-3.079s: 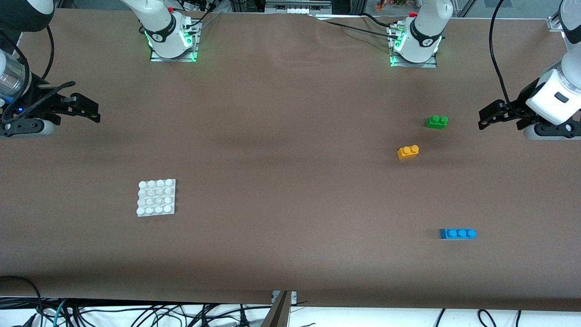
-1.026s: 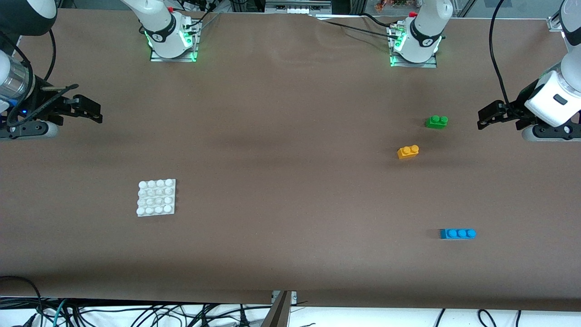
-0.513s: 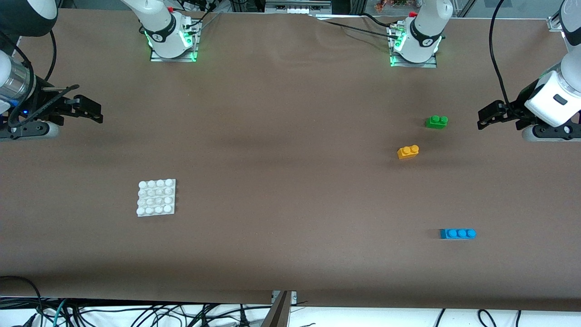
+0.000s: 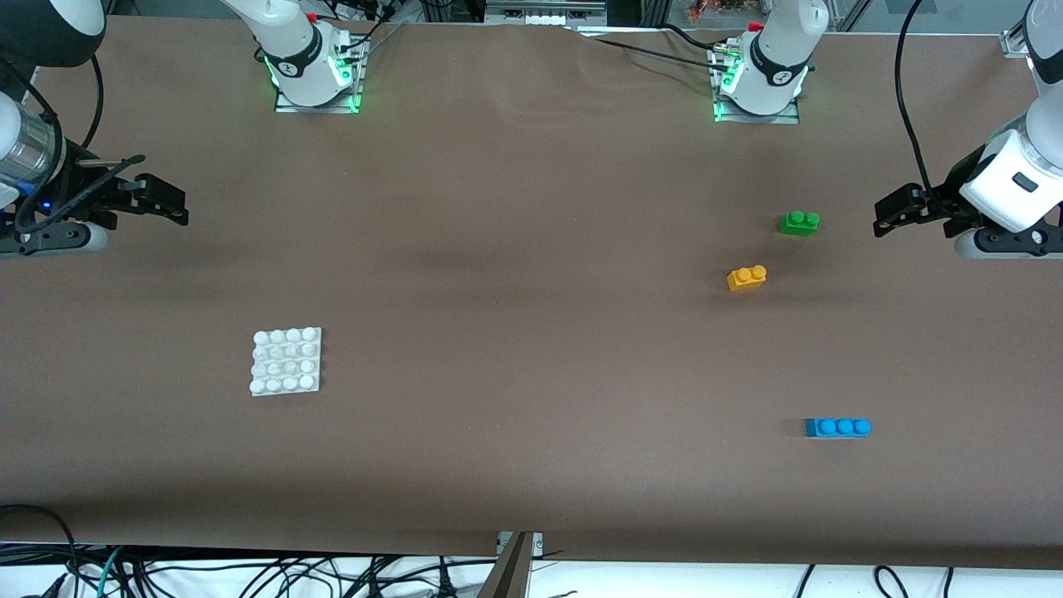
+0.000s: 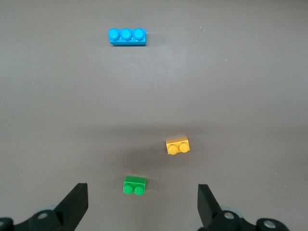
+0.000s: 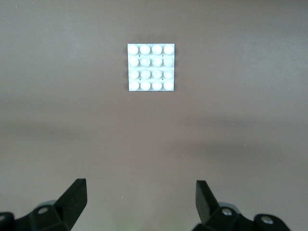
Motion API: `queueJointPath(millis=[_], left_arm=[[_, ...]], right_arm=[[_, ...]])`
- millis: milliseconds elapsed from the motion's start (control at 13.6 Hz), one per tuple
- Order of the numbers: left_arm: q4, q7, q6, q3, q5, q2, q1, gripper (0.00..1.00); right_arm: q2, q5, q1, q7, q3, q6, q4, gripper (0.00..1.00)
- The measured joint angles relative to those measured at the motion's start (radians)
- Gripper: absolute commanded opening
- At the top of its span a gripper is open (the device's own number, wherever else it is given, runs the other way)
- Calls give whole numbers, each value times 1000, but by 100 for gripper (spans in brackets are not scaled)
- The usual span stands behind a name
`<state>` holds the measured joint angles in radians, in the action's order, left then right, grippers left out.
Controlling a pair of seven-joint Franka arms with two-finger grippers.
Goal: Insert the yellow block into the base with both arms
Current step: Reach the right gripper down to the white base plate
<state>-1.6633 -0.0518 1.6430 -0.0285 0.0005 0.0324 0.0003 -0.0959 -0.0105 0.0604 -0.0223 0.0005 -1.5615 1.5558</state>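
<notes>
The yellow block [image 4: 747, 277] lies on the brown table toward the left arm's end; it also shows in the left wrist view [image 5: 177, 146]. The white studded base [image 4: 286, 361] lies toward the right arm's end, nearer the front camera, and shows in the right wrist view [image 6: 151, 67]. My left gripper [image 4: 885, 220] hangs open and empty above the table's end, apart from the green brick. My right gripper [image 4: 173, 209] hangs open and empty above the table's other end. The left gripper [image 5: 142, 202] and the right gripper [image 6: 140, 198] show wide jaws in their wrist views.
A green two-stud brick [image 4: 799, 223] lies beside the yellow block, farther from the front camera; it shows in the left wrist view [image 5: 134, 185]. A blue three-stud brick [image 4: 837, 427] lies nearer the front camera, also in the left wrist view [image 5: 127, 36]. Cables hang off the table's front edge.
Both grippers have stayed almost still over the table ends since the earliest frame. The blocks and base have not moved.
</notes>
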Motion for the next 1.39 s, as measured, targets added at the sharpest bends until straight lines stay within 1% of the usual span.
queueJointPath(millis=[367,513,733,1026,1173,1393], left_arm=[[0,0,0,0,0,0,0,100],[0,0,-1,1,0,0,0,100],[1,0,-2,1,0,1,0,100],[1,0,-4,1,0,2,0,100],[1,0,-4,1,0,2,0,100],[2,0,-4,1,0,2,0,100]], right_arm=[[-5,0,0,0,0,-5,4,100],[-26,0,0,0,0,-49,23,100],[-103,0,0,0,-1,-207,91,100],[-236,0,-3,-1,-3,-511,204,100],[-294,0,-18,-22,-8,-611,220,100],[-369,0,-67,-85,-13,-738,222,100]])
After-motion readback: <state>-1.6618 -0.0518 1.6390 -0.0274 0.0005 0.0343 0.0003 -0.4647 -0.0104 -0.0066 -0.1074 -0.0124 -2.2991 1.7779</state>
